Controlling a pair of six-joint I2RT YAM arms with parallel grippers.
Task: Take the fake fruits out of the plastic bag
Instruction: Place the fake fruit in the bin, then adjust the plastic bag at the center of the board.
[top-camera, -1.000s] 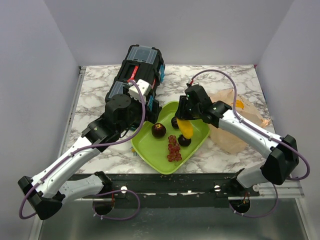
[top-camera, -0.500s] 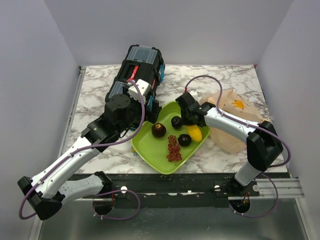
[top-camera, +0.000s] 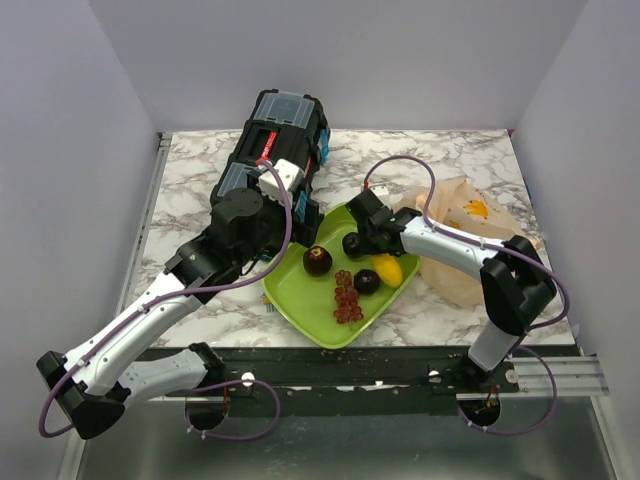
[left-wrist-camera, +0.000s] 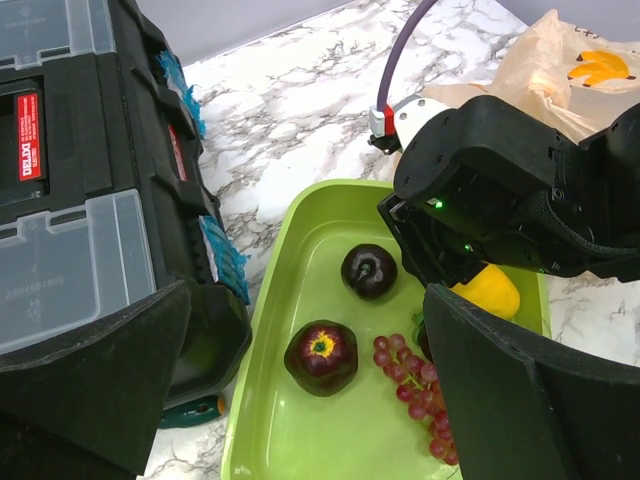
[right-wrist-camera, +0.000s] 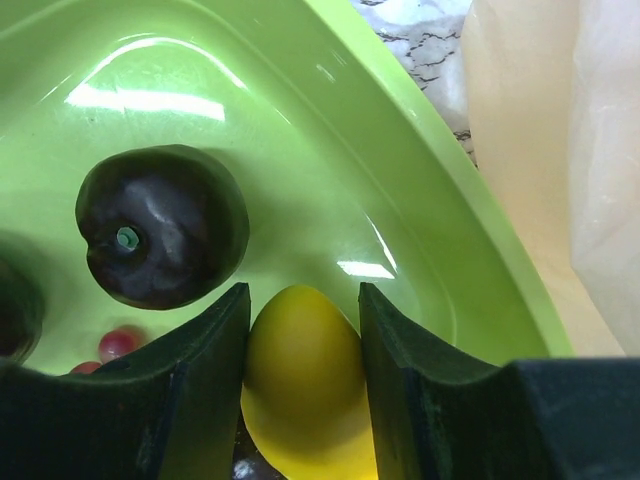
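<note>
Marbled worktop (top-camera: 200, 180) is occupied by a green tray (top-camera: 300, 300), in which a yellow fruit (top-camera: 387, 268) lies between the opening fingers of the right hand (right-wrist-camera: 300, 310), beside the bag (top-camera: 470, 215). The left hand (left-wrist-camera: 305, 295) is held spread wide.

Glossy green plastic tray (top-camera: 300, 300), shiny smooth yellow fruit (right-wrist-camera: 300, 370), crinkly translucent plastic bag (left-wrist-camera: 540, 60), marble-patterned table (top-camera: 190, 170), matt black plastic toolbox (left-wrist-camera: 90, 200).

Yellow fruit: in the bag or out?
Out. The yellow fruit is in the green tray, between the opening fingers of the right gripper; the plastic bag lies beside it.
</note>
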